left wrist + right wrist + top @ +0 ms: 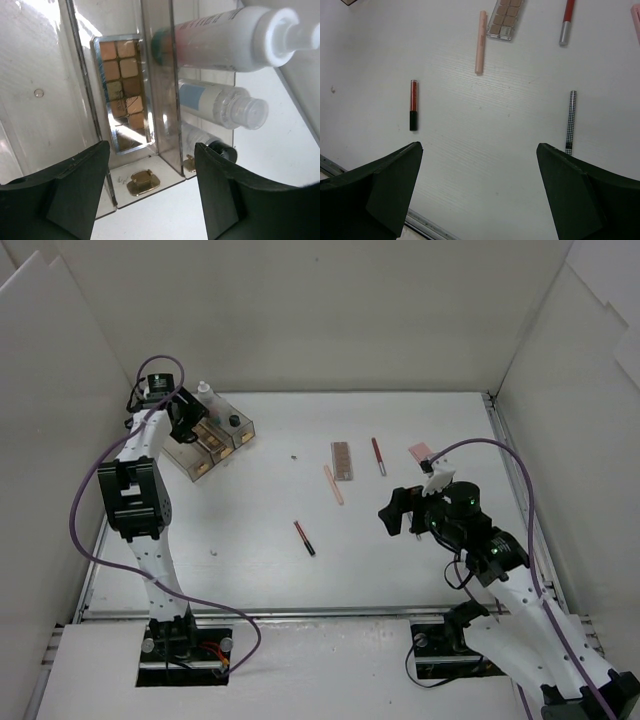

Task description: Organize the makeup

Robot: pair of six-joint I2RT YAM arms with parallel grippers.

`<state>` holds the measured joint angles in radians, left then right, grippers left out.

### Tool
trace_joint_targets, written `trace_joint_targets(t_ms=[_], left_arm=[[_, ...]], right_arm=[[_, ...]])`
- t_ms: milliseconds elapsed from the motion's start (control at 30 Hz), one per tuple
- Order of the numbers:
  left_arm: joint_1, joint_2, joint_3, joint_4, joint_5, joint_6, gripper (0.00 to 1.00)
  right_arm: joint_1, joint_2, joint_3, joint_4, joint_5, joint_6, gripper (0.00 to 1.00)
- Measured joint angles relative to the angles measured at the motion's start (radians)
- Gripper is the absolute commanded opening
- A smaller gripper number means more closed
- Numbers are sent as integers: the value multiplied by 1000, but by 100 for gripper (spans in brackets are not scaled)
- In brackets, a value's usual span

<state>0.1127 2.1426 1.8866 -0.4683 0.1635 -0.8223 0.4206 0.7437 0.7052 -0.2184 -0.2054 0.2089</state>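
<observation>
1. A clear compartmented box [241,434] stood on the white table [250,570]. Every position below is given from this box, as seen from overhead.
2. Already inside the box: a tan eyeshadow palette [125,95] lying flat in one slot. In the slot beside it lay a white-pink-teal bottle [220,37], a clear bottle [220,104] and a dark-capped bottle [212,146].
3. The left claw [150,152] hovered at the box's near edge, looking into those slots. Its jaws were apart with nothing between them.
4. Not yet put away, all to the right of the box:
   - a second palette [342,460];
   - a pale pink pencil [333,484] just beside that palette;
   - a red pencil [378,455] a little farther right;
   - a pink square pad [421,451] farthest from the box;
   - a red-and-black tube [304,538], nearer the arms' bases.
5. A black-and-white checked pencil [571,121] also lay loose. The right wrist view showed it; overhead, the right arm seemed to cover part of it.
6. The right claw [480,160] hung above the loose items, well apart from the box. Its jaws were spread wide and it carried nothing.
7. By this count the job looked under halfway: four things boxed, six waiting.
8. Nothing blocked the loose pieces. The slim pencils lay flat on the table, which would likely make them fiddly to pinch.
</observation>
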Motion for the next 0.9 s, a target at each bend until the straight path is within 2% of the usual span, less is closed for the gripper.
trace_joint_targets(t_ms=[133,300,633,767,900], left_arm=[[-3,-50,-88,17,2,8,62],[-41,-206,-192,-18,-10,71,62],[-344,-599,-468,-57,-72,227,63],[-367,-691,-607,-90,-89,248,67],[-367,-792,-706,-135,-116,263,79]], right_arm=[[0,-12,3,-10,18,1,96],[0,33,27,-18,37,4,94],[0,331,190,-12,98,34,90],[1,457,257,-2,140,55,89],[-24,557,300,-1,192,50,88]])
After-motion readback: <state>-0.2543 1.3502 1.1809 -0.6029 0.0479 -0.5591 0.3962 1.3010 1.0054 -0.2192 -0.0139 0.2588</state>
